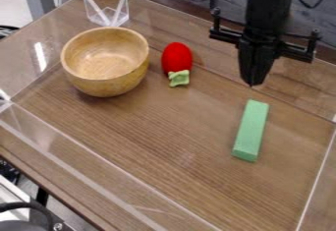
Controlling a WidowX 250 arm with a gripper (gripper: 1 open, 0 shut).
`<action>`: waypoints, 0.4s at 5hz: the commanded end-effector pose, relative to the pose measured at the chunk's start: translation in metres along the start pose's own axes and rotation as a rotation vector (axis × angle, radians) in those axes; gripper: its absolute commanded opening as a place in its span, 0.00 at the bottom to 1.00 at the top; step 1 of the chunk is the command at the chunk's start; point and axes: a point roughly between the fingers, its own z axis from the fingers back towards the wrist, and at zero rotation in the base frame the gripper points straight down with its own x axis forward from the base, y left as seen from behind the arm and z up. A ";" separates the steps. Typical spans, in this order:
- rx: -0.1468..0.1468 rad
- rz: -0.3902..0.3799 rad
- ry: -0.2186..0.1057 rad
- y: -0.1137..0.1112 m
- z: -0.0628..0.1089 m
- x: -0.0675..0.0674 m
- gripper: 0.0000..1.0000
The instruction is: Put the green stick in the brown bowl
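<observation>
We see a wooden table top ringed by a low clear plastic wall (79,191). The gripper (254,78) hangs from a black arm at the far right, pointing straight down, its fingers pressed together into a single dark tip with nothing between them. The green stick (250,130) lies flat on the table just nearer to us than that tip and directly beneath its line, apart from it, not lifted. Its long axis runs from far to near, tilted only slightly, so its far end is the end closest to the gripper. We judge the stick to be ungrasped: the closed fingers are empty and would need to spread and come down across the narrow width of the bar. The brown bowl (105,62) sits well apart at the far left, upright and empty. Between the stick and the bowl stands a red strawberry toy (178,60) with a small green leaf, just right of the bowl, and it lies close to a straight path across; a carry would probably need to pass above it. A clear folded plastic piece (105,9) stands beyond the bowl.
</observation>
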 end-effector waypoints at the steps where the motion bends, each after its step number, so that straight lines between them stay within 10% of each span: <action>1: -0.009 0.010 -0.050 -0.006 0.012 0.002 1.00; 2: -0.004 -0.054 -0.027 -0.006 -0.002 -0.001 1.00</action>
